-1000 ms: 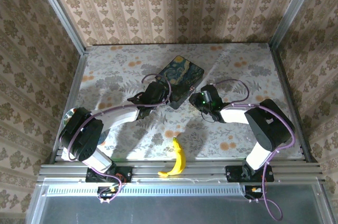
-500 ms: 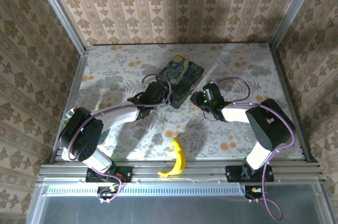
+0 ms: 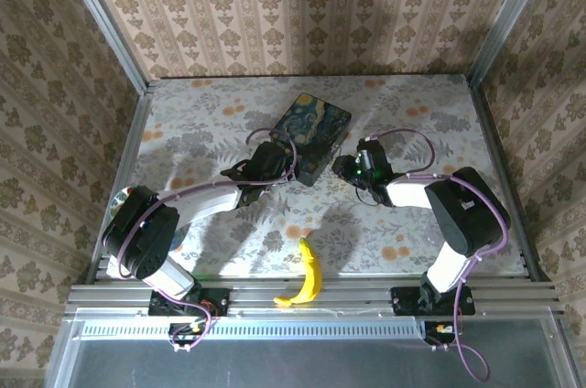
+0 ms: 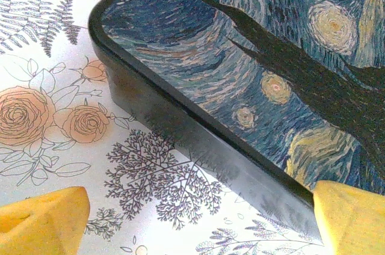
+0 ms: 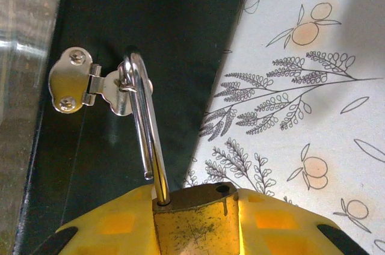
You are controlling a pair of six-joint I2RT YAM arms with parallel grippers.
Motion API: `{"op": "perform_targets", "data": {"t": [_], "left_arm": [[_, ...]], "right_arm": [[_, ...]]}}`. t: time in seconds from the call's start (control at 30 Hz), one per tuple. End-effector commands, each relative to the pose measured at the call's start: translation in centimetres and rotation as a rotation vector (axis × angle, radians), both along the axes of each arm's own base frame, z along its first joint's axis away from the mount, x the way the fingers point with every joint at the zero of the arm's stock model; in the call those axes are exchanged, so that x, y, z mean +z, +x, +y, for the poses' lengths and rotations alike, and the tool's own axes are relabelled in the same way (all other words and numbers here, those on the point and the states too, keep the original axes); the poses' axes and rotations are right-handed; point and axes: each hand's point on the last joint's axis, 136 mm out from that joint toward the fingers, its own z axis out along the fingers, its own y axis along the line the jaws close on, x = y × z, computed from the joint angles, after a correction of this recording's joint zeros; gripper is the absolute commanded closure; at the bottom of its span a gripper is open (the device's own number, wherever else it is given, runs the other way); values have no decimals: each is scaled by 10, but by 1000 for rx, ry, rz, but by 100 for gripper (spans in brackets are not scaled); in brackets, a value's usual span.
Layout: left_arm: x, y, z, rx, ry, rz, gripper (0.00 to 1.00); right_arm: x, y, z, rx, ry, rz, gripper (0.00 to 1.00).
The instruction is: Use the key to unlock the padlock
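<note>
Currently the right pincer [image 5: 194, 225] is pressed together on the brass body of the padlock [image 5: 191, 205], pinching it between its yellow pads. The padlock lies directly ahead of this pincer, against the dark side wall of the painted box [image 4: 283, 56]. Its long axis runs from the pads toward the box's clasp [image 5: 72, 80], leaning slightly left in the right wrist view. The shackle [image 5: 151, 147] is seated in the body by one leg only. The other leg ends free above the body, near an empty hole, so the lock is judged already released. The shackle's bend passes through the eye of the clasp, so the coming move turns on that free leg, which must travel back out through the eye. The left pincer [image 4: 195, 231] is spread, straddling the box's edge, with one pad over the table [image 4: 54, 44] and the other over the lid. It is farther from the padlock than the right.
</note>
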Motion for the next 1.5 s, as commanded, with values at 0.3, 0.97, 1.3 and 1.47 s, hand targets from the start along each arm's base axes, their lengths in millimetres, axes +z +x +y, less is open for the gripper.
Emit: {"op": "perform_targets", "data": {"t": [0.3,0.97,1.3,1.47], "left_arm": [[-59,-33,39,-2,200,211,6],[72,48,-28,-32,265,-163,0],[16,45,-52,-166,478,-93,0],[-16,29,-38,-179,519,-22,0]], "right_arm": [[54,65,-12,-69,166,-219,100],[50,-5,-6,-68,120,-127,100],[39,-35,-24,-112,78,-104,100],[32,-27,-31,-121,79,-108,100]]}}
